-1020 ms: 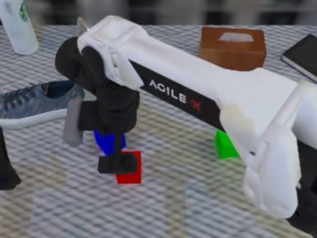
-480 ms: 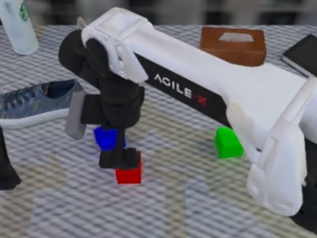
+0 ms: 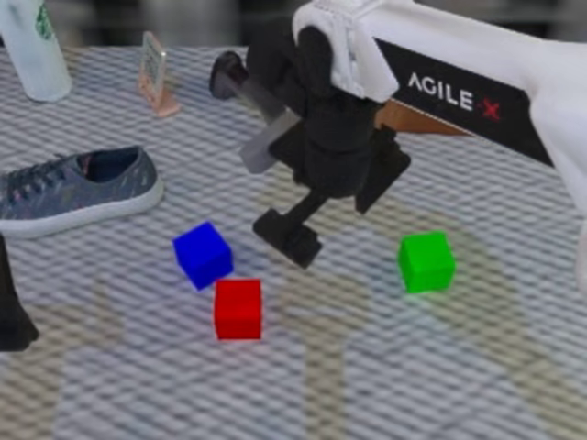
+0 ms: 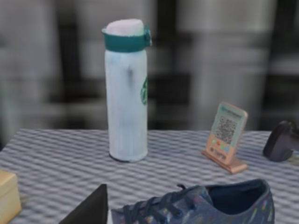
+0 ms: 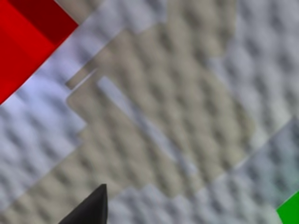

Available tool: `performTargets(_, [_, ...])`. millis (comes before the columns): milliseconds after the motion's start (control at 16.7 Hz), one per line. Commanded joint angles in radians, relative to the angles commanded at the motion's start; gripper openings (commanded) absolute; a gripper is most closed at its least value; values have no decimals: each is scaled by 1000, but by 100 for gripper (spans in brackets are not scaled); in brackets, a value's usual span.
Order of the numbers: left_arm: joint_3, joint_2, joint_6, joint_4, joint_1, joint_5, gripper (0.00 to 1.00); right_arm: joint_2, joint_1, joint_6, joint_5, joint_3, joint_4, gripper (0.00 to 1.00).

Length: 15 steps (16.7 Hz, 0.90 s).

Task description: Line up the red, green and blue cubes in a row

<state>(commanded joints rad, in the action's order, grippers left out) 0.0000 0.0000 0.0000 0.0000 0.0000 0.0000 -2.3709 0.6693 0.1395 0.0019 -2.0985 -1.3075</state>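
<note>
Three cubes lie on the tabletop, none held. Left of the right arm's fingers, the blue cube and red cube sit corner to corner, the red one lower. Right of the fingers, well apart, is the green cube. The fingers are spread. The left arm is parked at the far left edge. No container is seen among the cubes.
</note>
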Motion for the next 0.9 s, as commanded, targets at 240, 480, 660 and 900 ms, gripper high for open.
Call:
performTargets(240, [0,0,0,0,0,0,100,136,-119,-298,-2,271,114,100])
performTargets(480, [0,0,0,0,0,0,100,225,-192,-441,0,409,189,100])
performTargets(660, [0,0,0,0,0,0,100,232,-197,-450,1,418,195,100])
performTargets(900, [0,0,0,0,0,0,100,223,-194,-450,1,424,208,100])
